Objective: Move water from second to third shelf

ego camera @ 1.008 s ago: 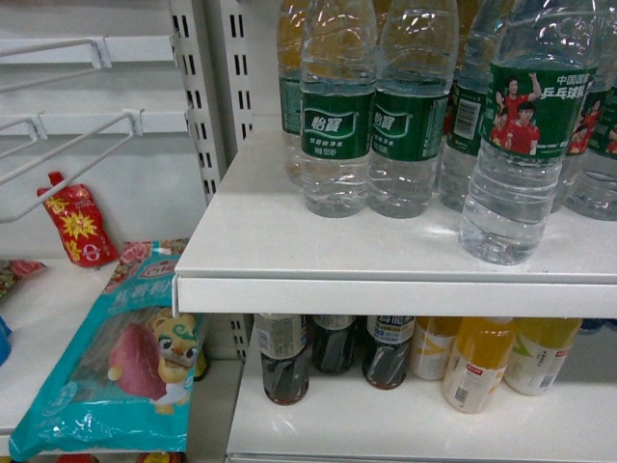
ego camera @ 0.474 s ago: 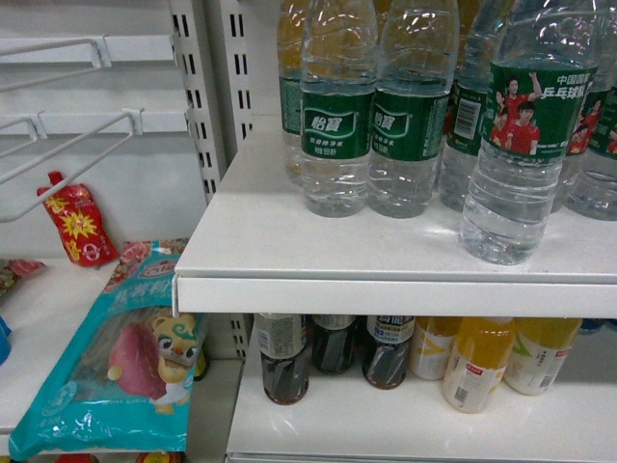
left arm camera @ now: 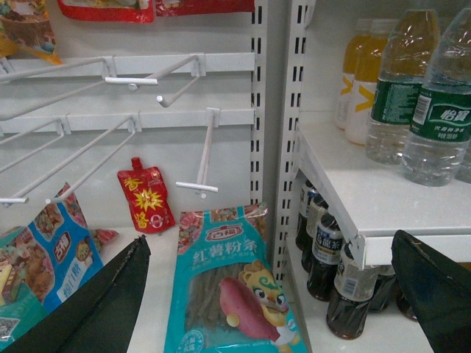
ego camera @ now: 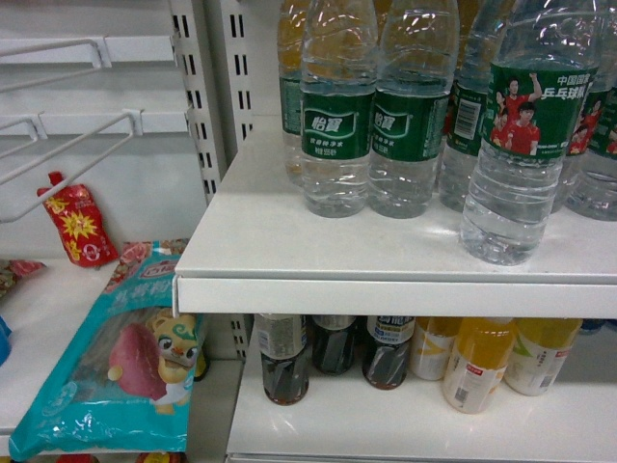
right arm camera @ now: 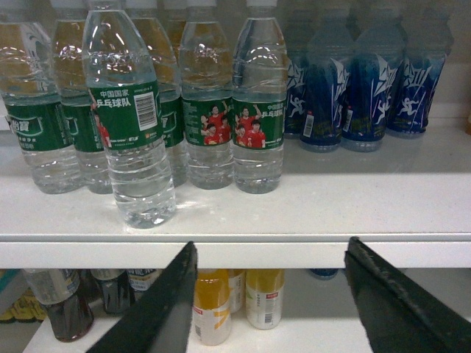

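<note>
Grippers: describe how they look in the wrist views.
Left gripper: two flat matte black fingers, tapering upward, plain, no markings or cables visible. Right gripper: the same black, wedge-shaped fingers with slightly rough edges. Arms themselves are out of view.

Retail shop aisle — white metal shelving [ego camera: 386, 260] on slotted uprights [left arm camera: 257, 110] holds rows of green-labelled clear water bottles [right arm camera: 257, 110], dark drink bottles [ego camera: 284, 362] below; packaged snacks [left arm camera: 232, 287] beneath white wire display hooks [left arm camera: 132, 81], frame left.
</note>
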Available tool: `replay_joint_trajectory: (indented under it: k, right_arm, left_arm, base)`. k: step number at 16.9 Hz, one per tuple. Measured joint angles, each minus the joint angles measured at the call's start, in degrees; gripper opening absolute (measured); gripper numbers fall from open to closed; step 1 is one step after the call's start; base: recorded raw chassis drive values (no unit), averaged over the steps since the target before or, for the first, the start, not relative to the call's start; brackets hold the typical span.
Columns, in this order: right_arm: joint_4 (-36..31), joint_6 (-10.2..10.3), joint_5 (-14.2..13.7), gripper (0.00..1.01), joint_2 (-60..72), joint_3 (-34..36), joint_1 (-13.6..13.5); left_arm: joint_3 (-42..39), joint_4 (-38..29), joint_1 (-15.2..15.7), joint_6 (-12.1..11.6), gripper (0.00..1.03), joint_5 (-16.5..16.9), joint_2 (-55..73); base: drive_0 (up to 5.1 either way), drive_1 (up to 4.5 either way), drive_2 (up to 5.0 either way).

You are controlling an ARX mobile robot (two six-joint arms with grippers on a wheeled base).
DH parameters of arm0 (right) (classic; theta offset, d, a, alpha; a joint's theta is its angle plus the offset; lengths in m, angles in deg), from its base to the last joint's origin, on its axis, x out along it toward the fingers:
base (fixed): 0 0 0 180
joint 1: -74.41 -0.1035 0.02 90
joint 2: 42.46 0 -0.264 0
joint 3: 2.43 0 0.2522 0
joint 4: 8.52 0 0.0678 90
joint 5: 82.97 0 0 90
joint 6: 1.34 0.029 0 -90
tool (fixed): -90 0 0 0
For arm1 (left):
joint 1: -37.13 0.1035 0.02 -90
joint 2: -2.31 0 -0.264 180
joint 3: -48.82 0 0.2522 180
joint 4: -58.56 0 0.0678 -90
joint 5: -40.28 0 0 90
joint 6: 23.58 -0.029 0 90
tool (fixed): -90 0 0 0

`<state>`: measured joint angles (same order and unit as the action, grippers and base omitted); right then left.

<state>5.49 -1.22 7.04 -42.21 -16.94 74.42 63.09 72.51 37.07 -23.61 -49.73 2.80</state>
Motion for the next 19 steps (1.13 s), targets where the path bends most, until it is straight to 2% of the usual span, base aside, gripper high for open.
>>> replay_joint_trajectory:
  k: [3, 4, 6, 19]
  right_arm:
    - [0.00, 0.00, 0.00, 0.94, 0.00, 0.02, 0.00]
    - [0.00, 0.02, 0.00, 1.00, 0.00, 0.02, 0.00]
    - [0.00, 0.02, 0.00, 0.97, 0.00, 0.02, 0.00]
    - [-0.22, 0.00, 0.00, 0.98, 0.00, 0.02, 0.00]
  left_arm:
    - [0.00, 0.00, 0.00, 0.00, 0.98, 0.00, 0.00]
    - [0.00, 0.00, 0.00, 0.00, 0.98, 0.00, 0.00]
    - [0.00, 0.00, 0.00, 0.00, 0.98, 0.00, 0.00]
    - [0.00, -0.13, 0.00, 0.00, 0.98, -0.02, 0.00]
  base:
    - [0.0, 0.00, 0.0]
    - [0.0, 0.00, 0.0]
    - [0.0, 0.00, 0.0]
    - [0.0, 0.00, 0.0]
